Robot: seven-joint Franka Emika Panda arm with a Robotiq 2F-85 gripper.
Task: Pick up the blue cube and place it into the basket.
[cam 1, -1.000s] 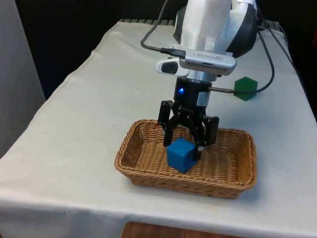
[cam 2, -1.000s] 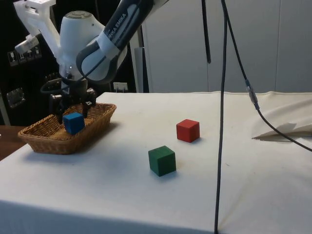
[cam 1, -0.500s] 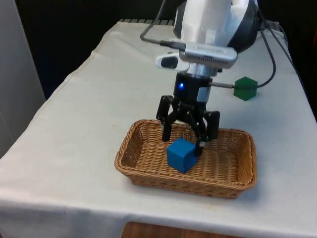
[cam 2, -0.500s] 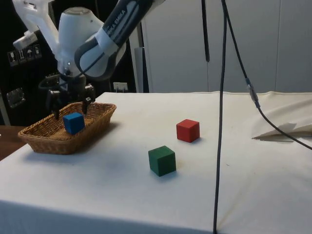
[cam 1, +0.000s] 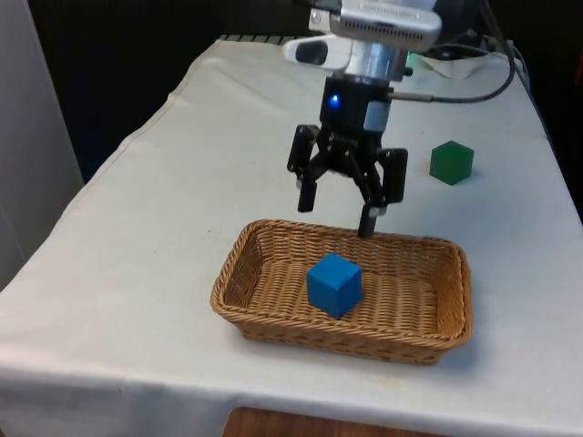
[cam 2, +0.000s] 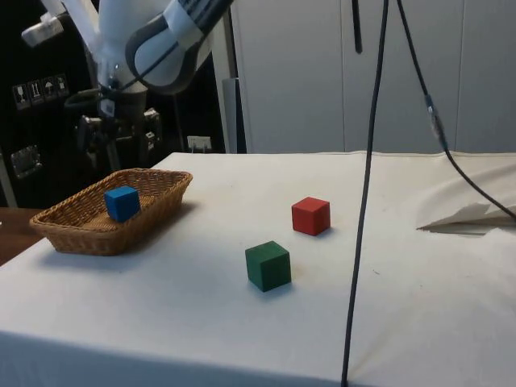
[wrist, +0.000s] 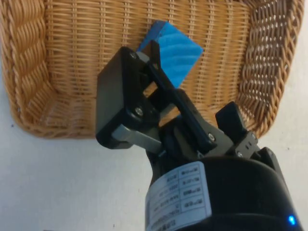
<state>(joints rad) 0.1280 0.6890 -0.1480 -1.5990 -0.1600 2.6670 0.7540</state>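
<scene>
on the tabletop (cam 1: 164, 209), near its front edge, the wicker basket (cam 1: 444, 309) holds the blue cube (cam 1: 333, 284), which sits flat on the woven floor, a little toward the front view's left of the basket's middle and apart from the walls. nothing touches it. the side view agrees: the blue cube (cam 2: 122, 202) rests inside the wicker basket (cam 2: 161, 197), its top face just above the rim line.

above the basket's far wall the gripper (cam 1: 341, 202) hangs with its fingers spread and nothing between them, well clear of the cube. in the side view the gripper (cam 2: 118, 147) is likewise above the basket and not in contact with it. the wrist view looks down past the spread fingers onto the blue cube (wrist: 180, 53) lying on the weave of the wicker basket (wrist: 72, 57).

judged from how things lie, the task's main work is done: the cube is in the basket and released. what seems left is only for the arm to clear away from the basket.

elsewhere, a green cube (cam 1: 451, 161) stands well apart on the cloth, and the side view adds a red cube (cam 2: 310, 215) near the green cube (cam 2: 268, 265); neither belongs to the task.
</scene>
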